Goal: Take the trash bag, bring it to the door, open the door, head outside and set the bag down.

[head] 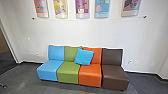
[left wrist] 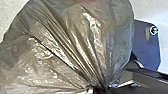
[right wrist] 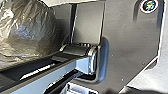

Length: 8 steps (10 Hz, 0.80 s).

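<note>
White wall (head: pixel 100 32) faced the robot at twelve o'clock, with colourful posters (head: pixel 102 8) above a low row of joined seats (head: pixel 67 71): blue at eleven, green and orange near twelve, brown at one. A bright blue cushion (head: pixel 84 57) leaned where green met orange. Grey floor (head: pixel 25 83) lay in front, and a darker opening (head: pixel 3 47) stood at ten o'clock; whether it led to the way out could not be told. Close to the robot's body, the crinkled, translucent grey trash bag (left wrist: pixel 75 45) bulged beside the robot's own dark plate (left wrist: pixel 146 47). Its pleats drew together at the left gripper (left wrist: pixel 96 89), which appeared pinched narrow around the gathered neck. The right gripper's state could not be told. The step in hand looked like the carry. Doing it well called for a firm hold on the bunched neck, where the plastic was thickest, and a slow, even drive, since a swinging bag could have twisted loose or torn. Turns needed a wide berth around the seats' front corners, with the thin plastic kept off the plate's hard edges and the jointed bar (right wrist: pixel 47 72).
</note>
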Available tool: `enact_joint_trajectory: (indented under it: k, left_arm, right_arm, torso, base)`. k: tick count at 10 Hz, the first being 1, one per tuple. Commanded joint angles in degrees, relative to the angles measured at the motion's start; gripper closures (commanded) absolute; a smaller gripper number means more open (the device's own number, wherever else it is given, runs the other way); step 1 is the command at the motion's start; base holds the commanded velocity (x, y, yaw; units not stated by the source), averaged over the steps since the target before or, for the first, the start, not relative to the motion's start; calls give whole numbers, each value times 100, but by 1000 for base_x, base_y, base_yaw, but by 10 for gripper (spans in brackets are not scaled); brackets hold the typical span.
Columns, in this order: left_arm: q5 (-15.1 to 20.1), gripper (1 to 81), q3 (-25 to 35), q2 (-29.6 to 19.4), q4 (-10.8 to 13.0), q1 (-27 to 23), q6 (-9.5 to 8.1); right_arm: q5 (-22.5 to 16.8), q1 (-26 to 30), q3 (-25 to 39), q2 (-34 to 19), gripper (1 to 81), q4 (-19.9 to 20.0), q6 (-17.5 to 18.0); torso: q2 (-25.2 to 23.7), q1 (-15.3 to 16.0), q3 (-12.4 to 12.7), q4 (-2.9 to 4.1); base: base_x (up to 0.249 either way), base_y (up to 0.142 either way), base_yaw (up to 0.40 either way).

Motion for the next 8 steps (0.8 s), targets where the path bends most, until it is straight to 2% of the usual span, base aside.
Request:
enact_joint_trajectory:
  k: [1, 5, 8]
  left_arm:
    - [344, 811, 8, -13, 31, -326, 44]
    - [318, 811, 8, -22, 4, -326, 44]
    - [309, 811, 8, -13, -48, -317, 44]
  right_arm:
    - [-374, 293, -73, 43, 10, 1, -29]
    - [-374, 311, -908, 474, 10, 28, -20]
    - [-374, 302, -1087, 545, 10, -16, -38]
  torso:
    - [0, 0, 0, 0]
    - [0, 0, 0, 0]
    - [0, 0, 0, 0]
  base:
    - [0, 0, -394]
    - [0, 0, -395]
    - [0, 0, -395]
